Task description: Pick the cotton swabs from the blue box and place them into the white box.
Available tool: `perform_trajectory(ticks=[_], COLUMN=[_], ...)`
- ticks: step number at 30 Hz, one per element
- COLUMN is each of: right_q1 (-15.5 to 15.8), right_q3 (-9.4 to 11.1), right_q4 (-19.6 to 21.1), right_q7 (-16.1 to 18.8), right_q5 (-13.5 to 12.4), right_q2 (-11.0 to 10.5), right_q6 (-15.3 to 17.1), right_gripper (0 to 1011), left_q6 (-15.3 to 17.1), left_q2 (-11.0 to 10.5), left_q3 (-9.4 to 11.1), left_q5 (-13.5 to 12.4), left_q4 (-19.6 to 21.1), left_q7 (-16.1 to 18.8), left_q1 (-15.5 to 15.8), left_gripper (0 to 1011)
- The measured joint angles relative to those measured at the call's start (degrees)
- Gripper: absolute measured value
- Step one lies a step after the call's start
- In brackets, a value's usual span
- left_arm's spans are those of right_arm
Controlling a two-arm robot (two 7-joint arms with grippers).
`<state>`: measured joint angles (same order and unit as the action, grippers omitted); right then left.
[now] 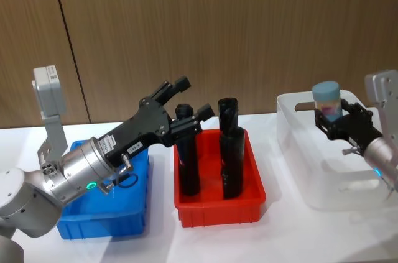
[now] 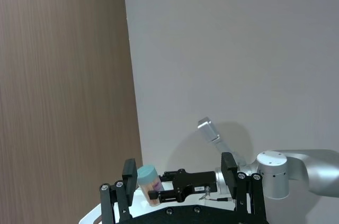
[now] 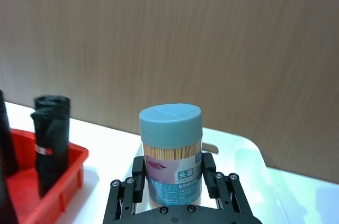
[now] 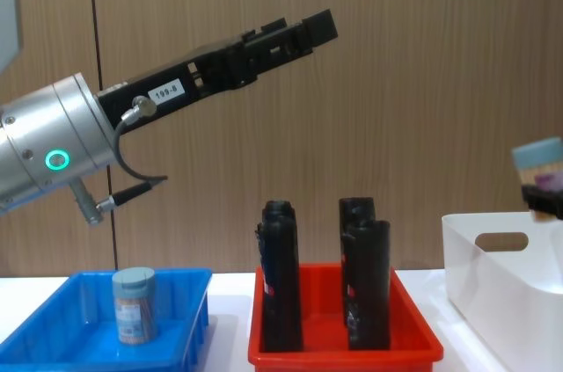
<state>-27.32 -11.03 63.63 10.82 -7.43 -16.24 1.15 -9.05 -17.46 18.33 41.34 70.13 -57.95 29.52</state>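
- Tub of cotton swabs (image 1: 327, 100) is clamped in the right gripper (image 1: 331, 117). The fingers are closed on its labelled body, the tub is upright, and the grey-blue lid sticks out past the fingertips.
- The white box (image 1: 298, 170) sits directly below that gripper. The held tub is above the rim level, apart from the box.
- The left gripper (image 1: 193, 97) has its fingers spread wide with nothing between them, and it is angled up and forward.
- The blue box (image 1: 140, 213) lies under the left arm's wrist, behind and well below the fingertips.
- A second tub (image 4: 134, 304) stands upright in the blue box, far beneath the left gripper, with no contact.
- The red tray (image 1: 255, 194) is below and to the right of the left gripper's fingertips, between the two grippers. Black cylinders (image 1: 229, 151) stand upright in it.
- In the head view, the top of the nearest cylinder looks just beside the left gripper's lower finger. The chest view shows the gripper well above all of them.
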Motion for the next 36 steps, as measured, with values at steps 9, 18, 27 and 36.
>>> perform_trajectory(ticks=[9, 18, 27, 36], right_q1=[-2.9, -4.1, -4.3, -4.3], right_q3=[0.5, 0.8, 1.1, 1.2], right_q4=[-7.2, -10.3, -11.4, -11.8], right_q7=[0.9, 1.4, 1.7, 1.9], right_q5=[0.0, 0.0, -0.3, -0.4], right_q2=[0.4, 0.5, 0.5, 0.5], right_q6=[-0.8, -1.5, -2.2, -2.5], right_gripper=[693, 930, 1001, 1001], left_q6=[0.0, 0.0, 0.0, 0.0], left_q2=[0.0, 0.0, 0.0, 0.0], left_q3=[0.0, 0.0, 0.0, 0.0], left_q5=[0.0, 0.0, 0.0, 0.0], left_q4=[0.0, 0.0, 0.0, 0.0], left_q7=[0.0, 0.0, 0.0, 0.0], left_q1=[0.0, 0.0, 0.0, 0.0], left_gripper=[1003, 1003, 1003, 1003])
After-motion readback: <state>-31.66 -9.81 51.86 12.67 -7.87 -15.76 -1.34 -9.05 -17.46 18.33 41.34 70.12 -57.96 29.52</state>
